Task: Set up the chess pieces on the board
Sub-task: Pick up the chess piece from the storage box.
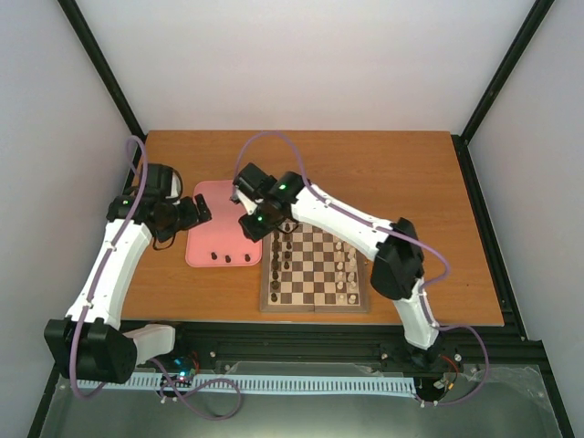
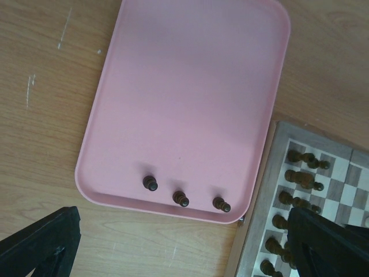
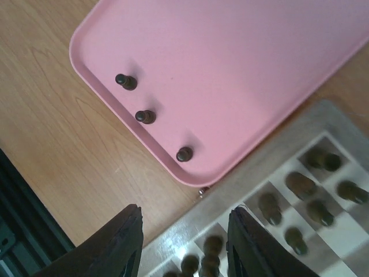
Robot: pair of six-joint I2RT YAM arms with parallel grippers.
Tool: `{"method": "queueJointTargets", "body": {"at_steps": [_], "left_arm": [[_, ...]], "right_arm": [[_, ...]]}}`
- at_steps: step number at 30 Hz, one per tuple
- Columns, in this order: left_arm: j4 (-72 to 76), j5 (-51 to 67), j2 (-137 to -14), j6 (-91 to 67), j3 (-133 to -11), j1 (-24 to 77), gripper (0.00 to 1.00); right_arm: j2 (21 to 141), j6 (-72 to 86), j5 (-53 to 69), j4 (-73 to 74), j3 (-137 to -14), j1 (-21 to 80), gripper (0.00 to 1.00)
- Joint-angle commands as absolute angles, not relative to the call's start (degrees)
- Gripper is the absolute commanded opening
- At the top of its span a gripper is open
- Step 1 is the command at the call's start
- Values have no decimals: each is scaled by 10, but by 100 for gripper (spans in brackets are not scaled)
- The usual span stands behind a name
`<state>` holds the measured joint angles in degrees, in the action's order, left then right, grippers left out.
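The left claw [image 2: 183, 213], spread wide, is hovering over the smooth pink tray [image 2: 190, 86] carrying three dark chess pieces [image 2: 181, 199], while the right arm is arching across, its parted right claw [image 3: 185, 213] above the checkered wooden board [image 1: 315, 307].

Overhead; both wrist views over tray [image 2: 190, 86], board [image 2: 256, 219]

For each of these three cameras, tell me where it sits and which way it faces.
Top: fixed above and behind, looking down on the table, pink tray and chessboard; left arm and right arm show.
Left wrist: on the left arm, facing down at the tray; left gripper at the bottom corners.
Right wrist: on the right arm, facing down at tray corner and chessboard edge; right gripper at the bottom.
Shared: both wrist views show the same three dark pieces on the tray.
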<state>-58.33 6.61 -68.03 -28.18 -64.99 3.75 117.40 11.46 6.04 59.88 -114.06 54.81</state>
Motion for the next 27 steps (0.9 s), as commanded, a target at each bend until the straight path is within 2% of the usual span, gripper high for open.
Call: {"method": "queueJointTargets", "body": {"at_steps": [1,8,27], "left_arm": [[-597,50,-655,-276,-694,35,100],[-607,53,-636,-281,-680,35,100],[-615,55,-618,-280,-664,34,100]], "right_arm": [[1244,99,109,609,-1179,558,42],[1313,94,128,596,-1206,567,41],[1378,91,121,587,-1220,567,36]]}}
